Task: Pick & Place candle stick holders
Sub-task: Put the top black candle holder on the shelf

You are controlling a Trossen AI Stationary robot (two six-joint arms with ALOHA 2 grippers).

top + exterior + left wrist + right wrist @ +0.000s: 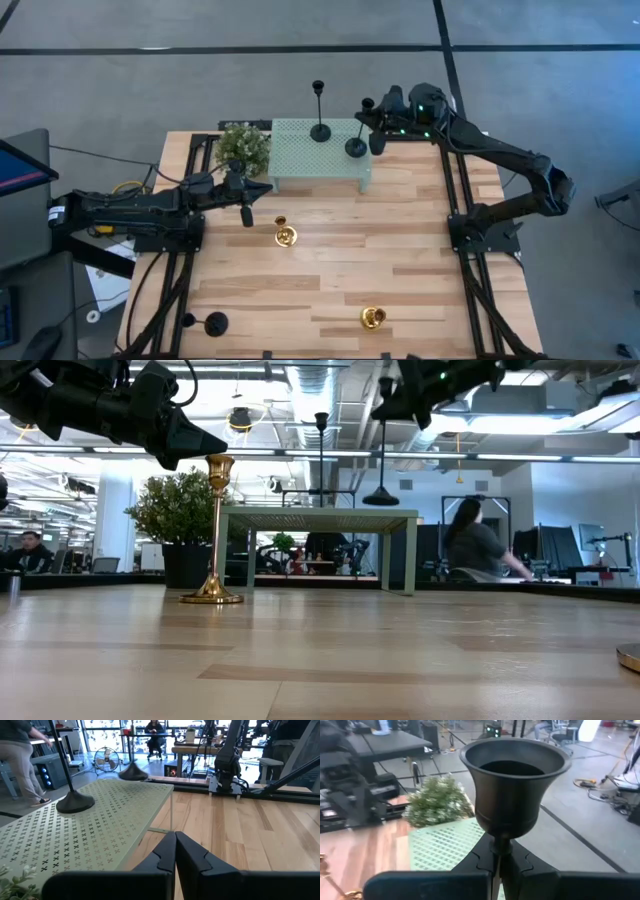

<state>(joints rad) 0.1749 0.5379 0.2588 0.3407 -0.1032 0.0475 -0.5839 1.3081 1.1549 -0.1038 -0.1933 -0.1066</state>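
A green perforated stand [300, 160] is at the table's far middle, and one black holder [320, 128] rests on it by its round base. My right gripper [373, 110] is shut on a second black holder [356, 146] over the stand's right end. A third black holder [214, 323] stands at the near left corner. One gold holder [285, 235] stands left of centre and another [373, 318] near the front edge. My left gripper [245, 214] is shut and empty, left of the first gold holder [213, 530]. My right gripper pinches the black holder's thin stem [500, 846] just under its cup [514, 780] between its two fingers. The fingers come level from the table's right side and lie across the stem. The holder hangs upright, its round base [381, 498] a little above the stand's top.
A small green potted plant [243, 147] stands at the stand's left end, close to my left arm. Black frame rails run along the table's left and right edges. Bare wood lies in the table's middle and right. People [478, 545] are in the room beyond the table.
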